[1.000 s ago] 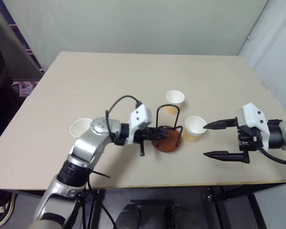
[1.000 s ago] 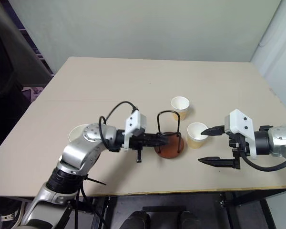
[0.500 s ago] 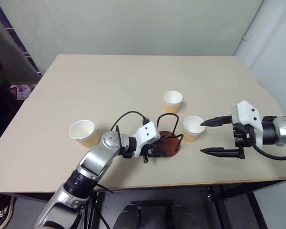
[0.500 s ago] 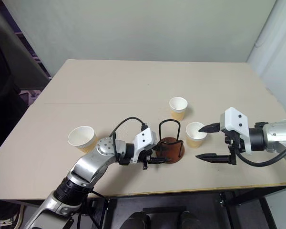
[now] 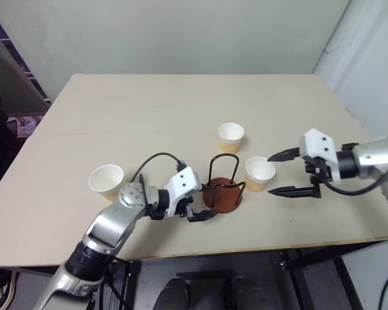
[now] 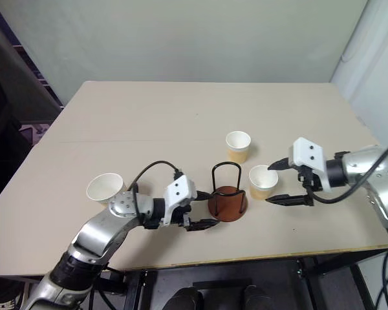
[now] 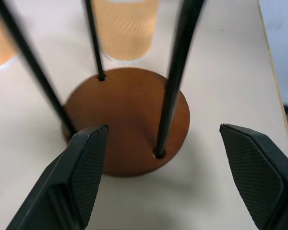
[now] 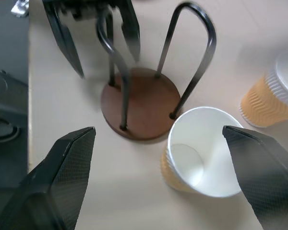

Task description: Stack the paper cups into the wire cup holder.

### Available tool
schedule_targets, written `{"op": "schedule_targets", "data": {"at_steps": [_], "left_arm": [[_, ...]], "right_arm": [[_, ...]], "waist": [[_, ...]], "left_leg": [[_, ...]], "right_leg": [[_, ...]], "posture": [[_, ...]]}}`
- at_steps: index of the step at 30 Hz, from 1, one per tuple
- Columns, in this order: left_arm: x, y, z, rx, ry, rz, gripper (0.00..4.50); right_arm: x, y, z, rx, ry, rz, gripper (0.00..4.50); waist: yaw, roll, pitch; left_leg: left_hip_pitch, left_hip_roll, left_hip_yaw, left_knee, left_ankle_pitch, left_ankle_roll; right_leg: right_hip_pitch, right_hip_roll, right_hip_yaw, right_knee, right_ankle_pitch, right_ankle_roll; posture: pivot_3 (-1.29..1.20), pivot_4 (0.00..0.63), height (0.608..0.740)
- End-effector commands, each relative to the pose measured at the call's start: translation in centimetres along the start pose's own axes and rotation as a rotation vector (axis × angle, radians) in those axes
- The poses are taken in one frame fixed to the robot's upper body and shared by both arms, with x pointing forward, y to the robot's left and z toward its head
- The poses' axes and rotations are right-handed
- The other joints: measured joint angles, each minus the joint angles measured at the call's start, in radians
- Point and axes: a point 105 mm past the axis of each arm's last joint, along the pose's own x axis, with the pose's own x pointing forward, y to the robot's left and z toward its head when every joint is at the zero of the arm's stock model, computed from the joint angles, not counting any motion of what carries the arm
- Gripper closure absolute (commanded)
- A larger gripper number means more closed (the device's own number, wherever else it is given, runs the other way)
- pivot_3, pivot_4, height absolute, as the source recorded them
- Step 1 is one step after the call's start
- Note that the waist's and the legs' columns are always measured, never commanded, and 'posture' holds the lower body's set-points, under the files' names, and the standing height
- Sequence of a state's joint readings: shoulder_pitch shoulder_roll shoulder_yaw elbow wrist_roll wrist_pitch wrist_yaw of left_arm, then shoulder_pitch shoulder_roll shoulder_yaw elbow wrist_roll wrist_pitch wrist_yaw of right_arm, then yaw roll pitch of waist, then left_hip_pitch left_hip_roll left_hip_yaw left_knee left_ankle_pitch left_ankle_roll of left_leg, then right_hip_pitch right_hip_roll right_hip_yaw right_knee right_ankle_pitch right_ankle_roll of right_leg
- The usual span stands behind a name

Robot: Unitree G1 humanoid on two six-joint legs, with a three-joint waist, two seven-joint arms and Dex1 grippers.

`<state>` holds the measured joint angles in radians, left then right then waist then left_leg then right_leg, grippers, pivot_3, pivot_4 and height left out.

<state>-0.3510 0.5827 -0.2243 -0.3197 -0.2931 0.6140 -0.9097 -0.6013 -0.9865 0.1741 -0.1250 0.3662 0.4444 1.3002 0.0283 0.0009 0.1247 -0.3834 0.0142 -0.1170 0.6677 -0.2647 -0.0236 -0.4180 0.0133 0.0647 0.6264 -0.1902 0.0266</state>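
Wire cup holder (image 5: 222, 191): upright on the table (image 5: 149, 110), empty, near the front edge.
Nearest cup (image 5: 259, 173): upright, just right of the holder.
Second cup (image 5: 231, 137): upright, behind the holder.
Third cup (image 5: 107, 181): upright, well left of the holder.
Left gripper (image 5: 199, 210): released, fingers spread beside the holder's base, grasping nothing.
Right gripper (image 5: 281, 173): fingers wide apart, above and to the right of the nearest cup, no contact visible.
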Motion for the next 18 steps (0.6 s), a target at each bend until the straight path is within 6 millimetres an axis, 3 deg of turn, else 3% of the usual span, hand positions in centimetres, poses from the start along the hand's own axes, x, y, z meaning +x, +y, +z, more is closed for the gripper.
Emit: {"op": "schedule_targets", "data": {"at_steps": [1,6,8,10,13,18], "left_arm": [[-2.4,0.5,1.7,0.028,-0.092,0.060,0.53],[-7.7,1.8,3.3,0.041,-0.124,0.171,0.53],[-8.7,2.3,4.0,0.067,-0.122,0.211,0.53],[-11.2,2.5,6.5,0.142,-0.123,0.229,0.53],[-14.1,1.7,10.4,0.256,-0.149,0.225,0.47],[-16.0,0.8,10.0,0.260,-0.074,0.204,0.47]], "right_arm": [[0.7,-1.3,-0.3,-0.058,0.044,0.014,0.08],[2.1,-1.9,-1.6,-0.096,0.112,0.074,0.08],[2.3,-1.9,-2.1,-0.105,0.131,0.090,0.08],[3.1,-1.8,-2.0,-0.116,0.126,0.112,0.08],[3.7,-1.8,-1.9,-0.137,0.131,0.125,0.64],[3.8,-2.1,-1.2,-0.158,0.107,0.112,2.39]], "waist": [[-0.001,0.000,0.000],[-0.001,0.000,0.000],[0.002,0.000,0.000],[0.003,0.000,0.000],[-0.001,-0.001,0.001],[-0.006,0.006,-0.001]], "left_leg": [[0.000,0.000,0.000,0.000,0.000,0.000],[-0.001,0.003,0.000,-0.003,-0.001,-0.001],[-0.001,0.003,-0.001,-0.003,-0.001,-0.001],[-0.001,0.003,-0.001,-0.004,-0.001,-0.002],[-0.002,0.005,-0.001,-0.003,-0.004,-0.006],[0.000,0.006,0.002,-0.004,-0.007,-0.007]], "right_leg": [[0.000,0.000,0.000,0.000,0.000,0.000],[-0.004,0.000,-0.002,0.001,0.003,-0.005],[-0.004,0.001,-0.004,0.001,0.003,-0.006],[-0.005,0.000,-0.004,0.002,0.003,-0.007],[-0.007,0.001,-0.005,0.001,0.005,-0.010],[-0.007,0.001,-0.005,0.001,0.004,-0.013]], "posture": [[0.00,0.150,0.740],[0.00,0.150,0.740],[0.00,0.150,0.740],[0.00,0.150,0.740],[0.00,0.150,0.740],[0.00,0.150,0.740]]}}
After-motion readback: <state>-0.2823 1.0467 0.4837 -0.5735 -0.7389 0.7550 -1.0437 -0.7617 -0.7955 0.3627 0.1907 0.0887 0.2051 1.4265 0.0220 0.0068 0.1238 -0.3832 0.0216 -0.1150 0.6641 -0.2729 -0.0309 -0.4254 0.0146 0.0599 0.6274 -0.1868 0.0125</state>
